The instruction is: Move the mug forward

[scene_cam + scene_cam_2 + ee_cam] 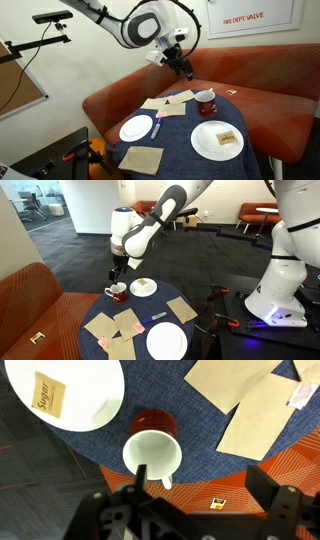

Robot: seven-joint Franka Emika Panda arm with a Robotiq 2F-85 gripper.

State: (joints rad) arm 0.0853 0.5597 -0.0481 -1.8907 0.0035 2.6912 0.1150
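The dark red mug (205, 102) with a white inside and white handle stands upright near the edge of the round blue-covered table (180, 150). It also shows in an exterior view (117, 290) and in the wrist view (153, 445). My gripper (183, 68) hangs above and slightly beside the mug, as an exterior view (117, 272) also shows. In the wrist view the gripper (200, 478) is open and empty. One finger lies over the mug's rim in the picture and the other is off to the side over the sofa.
A white plate (90, 405) with a sugar packet (47, 393) lies close to the mug. A second white plate (136, 127) has a pen beside it. Brown napkins (250, 400) lie on the cloth. An orange sofa (260, 100) wraps around the table, with a small packet (217, 504) on it.
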